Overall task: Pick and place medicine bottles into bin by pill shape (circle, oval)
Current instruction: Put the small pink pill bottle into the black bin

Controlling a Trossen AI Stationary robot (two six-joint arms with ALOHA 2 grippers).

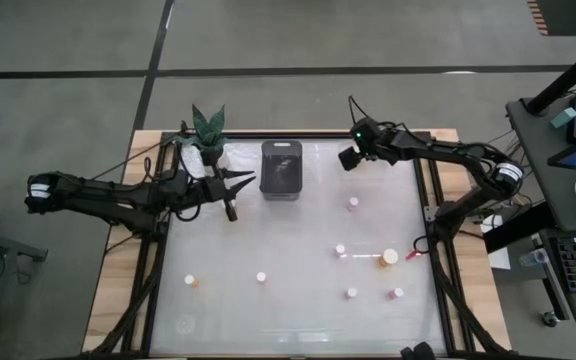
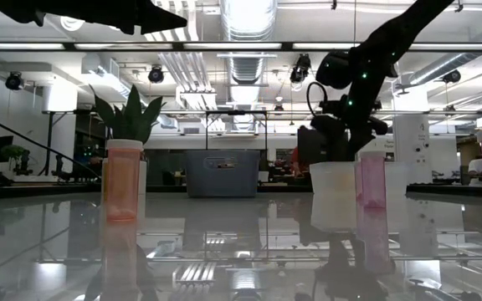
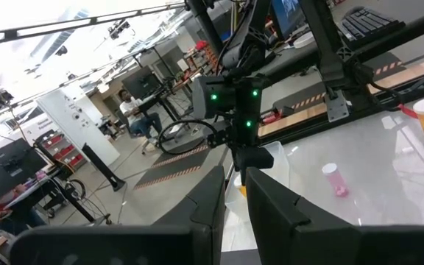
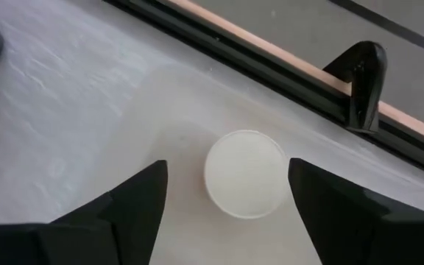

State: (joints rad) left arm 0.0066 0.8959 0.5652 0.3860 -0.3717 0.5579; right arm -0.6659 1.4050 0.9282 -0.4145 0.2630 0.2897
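Several small medicine bottles stand upright on their bases on the white table: a pinkish one (image 1: 353,203), a larger orange one (image 1: 388,258), and white-capped ones (image 1: 261,277) toward the near edge. My right gripper (image 1: 351,155) is open at the table's far edge, pointing down. Its fingers stand on either side of a bottle's round white cap (image 4: 245,173) without touching it. My left gripper (image 1: 236,187) hovers just left of the dark bin (image 1: 281,170). Its fingers (image 3: 219,210) are close together, and nothing shows between them.
A potted plant (image 1: 208,130) stands at the far left, behind my left gripper. The table's dark frame rail (image 4: 271,66) runs close behind the bottle under my right gripper. In the low view an orange bottle (image 2: 122,180) and a pink one (image 2: 333,196) stand near.
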